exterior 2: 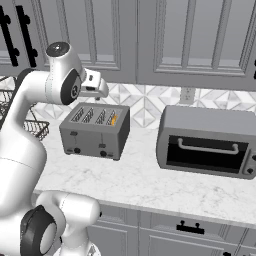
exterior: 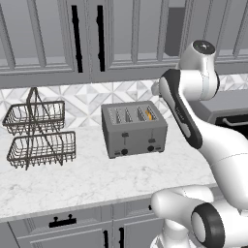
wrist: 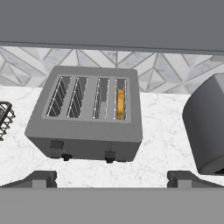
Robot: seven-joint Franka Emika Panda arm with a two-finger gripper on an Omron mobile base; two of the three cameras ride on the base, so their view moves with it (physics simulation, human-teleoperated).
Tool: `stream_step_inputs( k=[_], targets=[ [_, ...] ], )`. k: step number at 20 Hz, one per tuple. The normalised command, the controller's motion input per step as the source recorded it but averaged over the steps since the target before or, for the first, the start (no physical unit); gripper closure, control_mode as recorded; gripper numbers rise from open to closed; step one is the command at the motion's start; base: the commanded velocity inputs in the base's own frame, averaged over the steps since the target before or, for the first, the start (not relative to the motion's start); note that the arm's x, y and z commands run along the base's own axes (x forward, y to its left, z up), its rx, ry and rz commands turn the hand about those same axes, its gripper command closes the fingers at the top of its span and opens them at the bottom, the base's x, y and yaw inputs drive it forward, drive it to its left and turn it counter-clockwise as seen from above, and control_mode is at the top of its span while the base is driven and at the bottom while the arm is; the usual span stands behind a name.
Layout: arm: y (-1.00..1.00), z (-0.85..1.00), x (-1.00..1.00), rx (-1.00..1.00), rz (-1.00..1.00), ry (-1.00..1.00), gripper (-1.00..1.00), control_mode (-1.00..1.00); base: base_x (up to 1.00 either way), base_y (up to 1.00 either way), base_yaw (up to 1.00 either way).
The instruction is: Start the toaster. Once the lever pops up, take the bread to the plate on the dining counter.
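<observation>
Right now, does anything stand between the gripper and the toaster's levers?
Nothing visible does. In the hand view the gripper hangs open above the marble worktop, facing the toaster front. The wire basket rack and toaster oven stand off to either side.

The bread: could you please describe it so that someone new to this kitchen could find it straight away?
Start at the marble worktop under the grey wall cabinets, where the toaster stands between a wire basket rack and a toaster oven. The bread sits upright in the slot nearest the oven. It is the one golden-orange sliver; the other three slots look empty.
</observation>
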Motion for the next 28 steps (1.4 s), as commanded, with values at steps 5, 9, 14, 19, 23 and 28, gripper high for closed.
stream_step_inputs(
  k=[5,9,14,19,23,28],
  targets=[
    [0.0,0.0,0.0,0.0,0.0,0.0,-1.0,-1.0,0.0,0.0,0.0],
    [0.0,0.0,0.0,0.0,0.0,0.0,-1.0,-1.0,0.0,0.0,0.0],
    [0.0,0.0,0.0,0.0,0.0,0.0,-1.0,-1.0,0.0,0.0,0.0],
    [0.0,0.0,0.0,0.0,0.0,0.0,-1.0,-1.0,0.0,0.0,0.0],
    [0.0,0.0,0.0,0.0,0.0,0.0,-1.0,-1.0,0.0,0.0,0.0],
    [0.0,0.0,0.0,0.0,0.0,0.0,-1.0,-1.0,0.0,0.0,0.0]
  ],
)
